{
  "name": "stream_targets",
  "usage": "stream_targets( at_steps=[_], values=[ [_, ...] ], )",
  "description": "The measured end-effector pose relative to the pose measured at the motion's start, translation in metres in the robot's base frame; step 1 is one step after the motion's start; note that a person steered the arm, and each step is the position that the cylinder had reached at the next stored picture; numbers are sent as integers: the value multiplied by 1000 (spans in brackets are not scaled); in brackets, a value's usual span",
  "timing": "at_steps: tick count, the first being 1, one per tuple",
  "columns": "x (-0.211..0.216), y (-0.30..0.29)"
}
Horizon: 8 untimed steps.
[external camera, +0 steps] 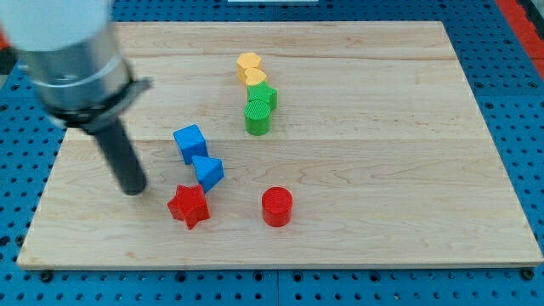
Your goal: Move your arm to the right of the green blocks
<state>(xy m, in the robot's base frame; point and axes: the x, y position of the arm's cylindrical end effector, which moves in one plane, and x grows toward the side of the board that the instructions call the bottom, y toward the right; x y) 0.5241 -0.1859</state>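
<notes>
Plainly, we read no writing anywhere. Our rod slants down from the view's upper left; my tip (133, 189) rests on the wooden board (382, 170), left of the red star (189, 206), gripperless, well left of the green blocks (259, 109).

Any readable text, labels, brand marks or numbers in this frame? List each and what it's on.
None readable.
The wooden board is bare wood grain, no print.
The blocks, such as the green cylinder and the red star, carry no markings.
The blurred grey arm housing above my tip shows no legible label.
</notes>
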Motion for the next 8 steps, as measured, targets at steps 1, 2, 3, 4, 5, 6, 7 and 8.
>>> stream_targets(
  at_steps=[1,2,3,4,5,6,7,8],
  values=[
    [23,47],
    [25,133],
    [25,137],
    [14,98],
    [4,105],
    [-5,111],
    [-12,129],
    [-13,129]
  ],
)
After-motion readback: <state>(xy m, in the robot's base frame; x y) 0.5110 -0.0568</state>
